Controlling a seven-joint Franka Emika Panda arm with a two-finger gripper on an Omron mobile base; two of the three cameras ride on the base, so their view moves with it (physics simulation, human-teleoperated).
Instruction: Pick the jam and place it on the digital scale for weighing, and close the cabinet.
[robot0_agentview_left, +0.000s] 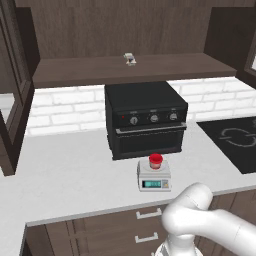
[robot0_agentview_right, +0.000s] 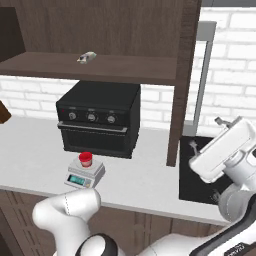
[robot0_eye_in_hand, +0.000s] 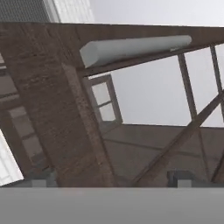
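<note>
White brick wall and a pale kitchen counter (robot0_agentview_left: 65, 175) form the setting, with the black oven (robot0_agentview_left: 145, 119) as landmark. Above the oven hangs the dark brown cabinet (robot0_agentview_right: 183, 75), its doors swung open; a small grey-white object (robot0_agentview_left: 130, 59) lies on its shelf. Directly in front of the oven sits the digital scale (robot0_agentview_left: 154, 176), and the jam (robot0_agentview_left: 156, 160) already rests on its plate. So weighing looks done, and closing the cabinet seems to be the step in hand. The gripper (robot0_agentview_right: 220, 122), right of the oven beside the right door, points at its glass panes and silver bar handle (robot0_eye_in_hand: 135, 47). Next, it likely must push that door shut. Whether the jaws stand apart is unclear.
</note>
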